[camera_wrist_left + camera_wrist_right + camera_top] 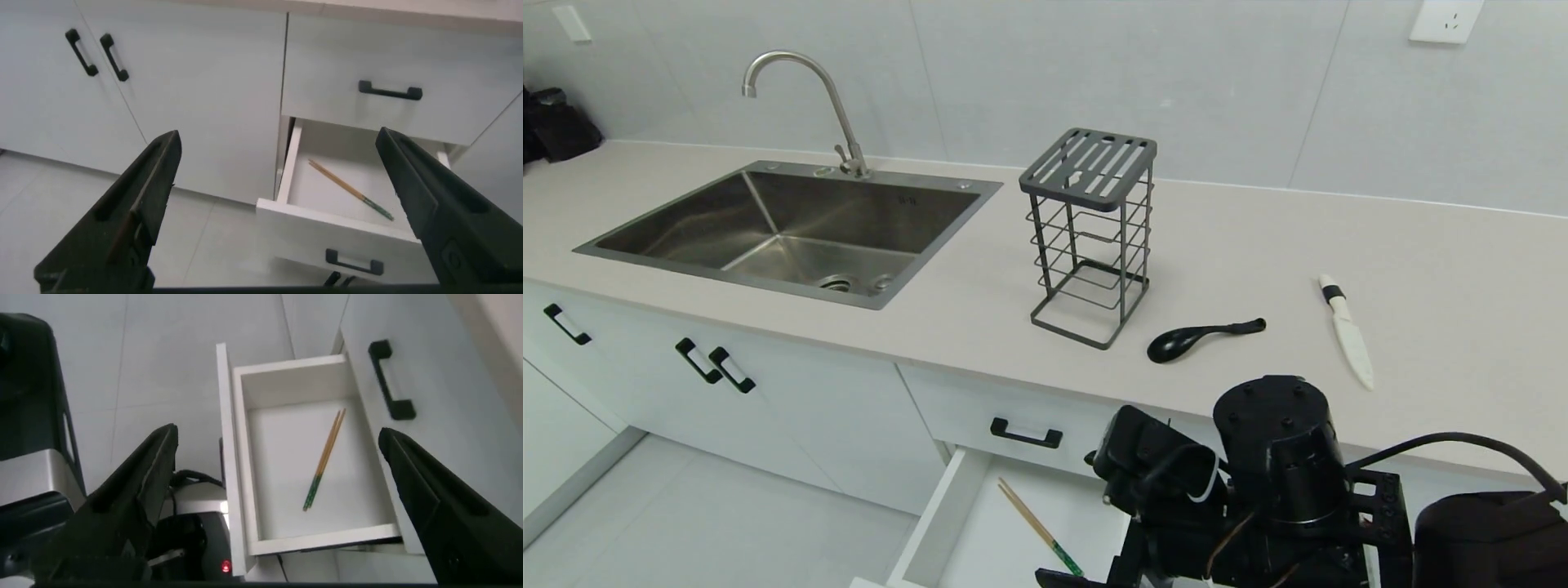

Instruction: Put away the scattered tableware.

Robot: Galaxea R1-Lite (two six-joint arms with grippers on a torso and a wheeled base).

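Note:
A black spoon (pixel 1205 336) and a white knife with a black band (pixel 1346 331) lie on the countertop (pixel 1258 245), right of a dark wire rack (pixel 1094 237). Below the counter a white drawer (pixel 939 523) stands pulled out, with a pair of green-tipped chopsticks (pixel 1039 527) inside. My right gripper (pixel 278 434) hangs open and empty above the drawer (pixel 229 457), the chopsticks (pixel 324 459) lying between its fingers in that view. My left gripper (pixel 278 139) is open and empty too, out in front of the cabinets, facing the drawer (pixel 343 229) and the chopsticks (pixel 351 189).
A steel sink (pixel 792 233) with a curved tap (pixel 833 106) is set into the counter's left part. Cabinet doors with black handles (pixel 715 363) lie left of the drawer, and a shut drawer front with a handle (pixel 1025 433) sits above it.

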